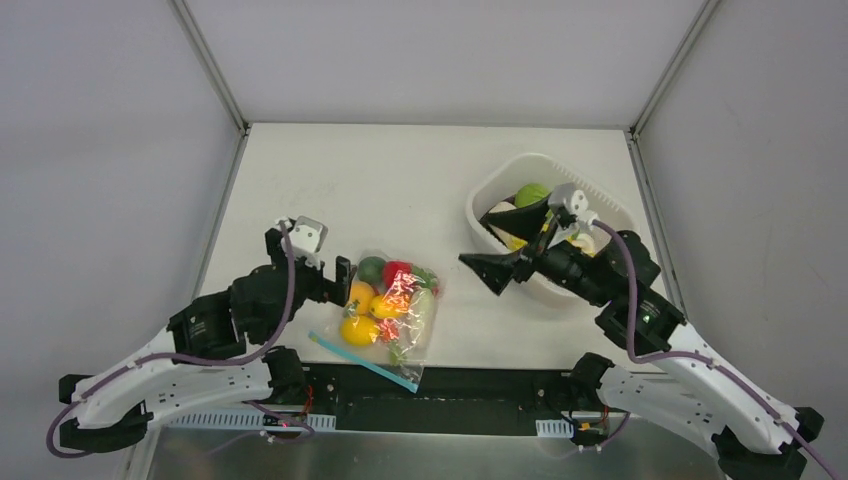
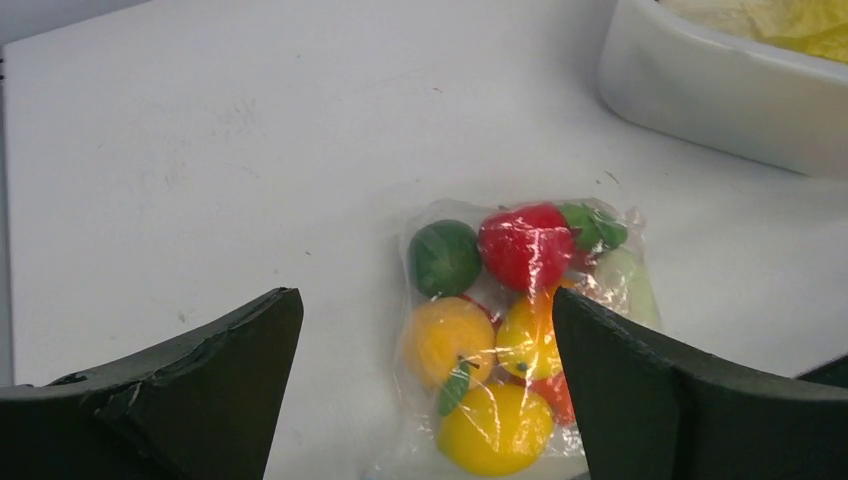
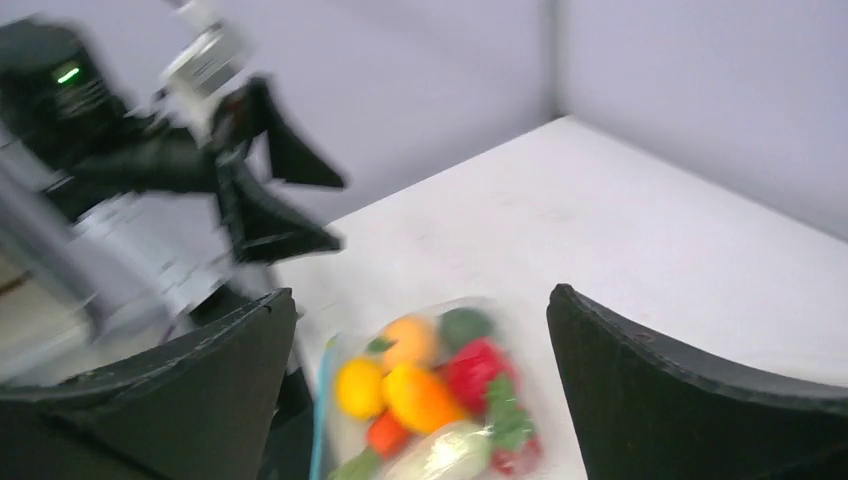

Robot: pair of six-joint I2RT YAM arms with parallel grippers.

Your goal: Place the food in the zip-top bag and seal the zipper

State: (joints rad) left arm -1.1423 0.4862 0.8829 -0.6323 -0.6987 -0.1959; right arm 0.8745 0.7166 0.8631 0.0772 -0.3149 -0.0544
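Lying flat: zip-top bag point(image 1: 410, 345) (food point(image 1: 375, 303) inside).

The far half of the table point(image 1: 400, 170) is bare except for the white tub at the right, with room for a gripper to pass. Near the front edge lies the bulging zip-top bag point(image 1: 395, 310), and the left gripper point(image 1: 343, 283) sits just beside its left side, fingers wide apart. The white tub point(image 1: 487, 197) blocks the right side, and the right gripper point(image 1: 497, 243) hangs wide open by its left rim, leaving a narrow bare strip beside the bag.
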